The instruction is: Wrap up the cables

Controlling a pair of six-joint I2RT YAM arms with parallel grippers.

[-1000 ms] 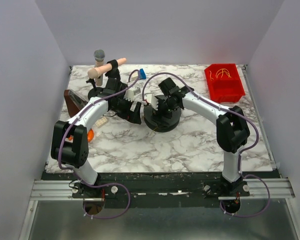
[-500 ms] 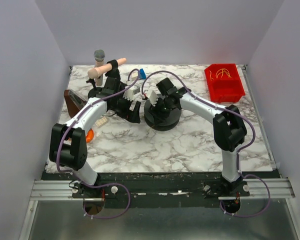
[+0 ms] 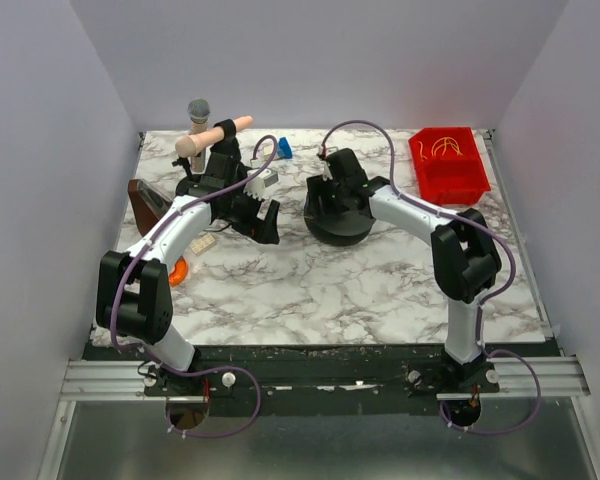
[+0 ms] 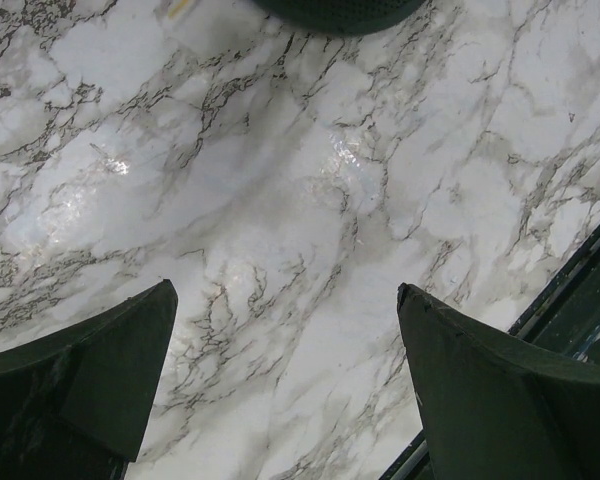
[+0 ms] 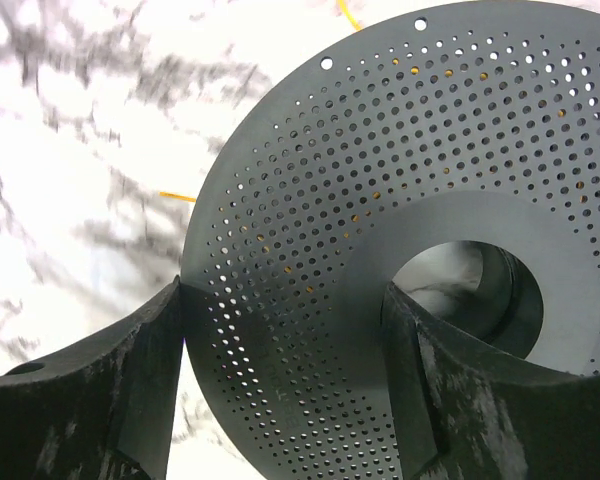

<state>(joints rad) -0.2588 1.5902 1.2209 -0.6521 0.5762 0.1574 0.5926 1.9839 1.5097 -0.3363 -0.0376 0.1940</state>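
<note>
A black perforated spool [image 3: 342,224] stands on the marble table mid-back; in the right wrist view its flange [image 5: 400,180] fills the frame. My right gripper [image 3: 333,192] [image 5: 285,330] grips that flange, one finger at the rim and the other at the hub hole. Thin yellow-orange cable strands [image 5: 176,196] lie on the marble beside the spool, and orange shows through its holes. More yellow cables [image 3: 446,148] lie in the red bin. My left gripper [image 3: 264,222] [image 4: 285,340] is open and empty over bare marble, left of the spool.
A red bin [image 3: 470,185] stands at the back right. A microphone [image 3: 198,112], a peach cylinder [image 3: 213,135] and a blue piece [image 3: 284,149] are at the back left. A brown block [image 3: 145,200] and an orange object [image 3: 179,270] sit by the left edge.
My right gripper has swung back and to the right, and the spool has moved with it. My left gripper has barely moved, so the gap between the arms has widened.
</note>
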